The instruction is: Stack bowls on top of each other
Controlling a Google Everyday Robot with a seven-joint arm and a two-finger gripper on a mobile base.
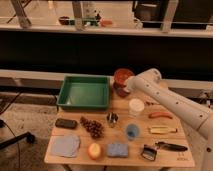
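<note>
The orange-red bowl [122, 76] is at the back of the table, to the right of the green tray, and looks tilted. The dull purple bowl [119, 91] shows just below and in front of it, partly covered, so I cannot tell whether the two touch. My gripper [128, 86] is at the end of the white arm [165, 97], which reaches in from the right. It sits at the right edge of both bowls, and the wrist mostly hides it.
A green tray [84, 104] stands at the back left. On the wooden table [172, 157] are a white lidded container [136, 106], a small blue cup [131, 131], grapes [92, 127], a small metal cup [112, 118], a blue cloth [66, 145], a sponge [117, 149], an orange fruit [94, 150] and utensils at the right.
</note>
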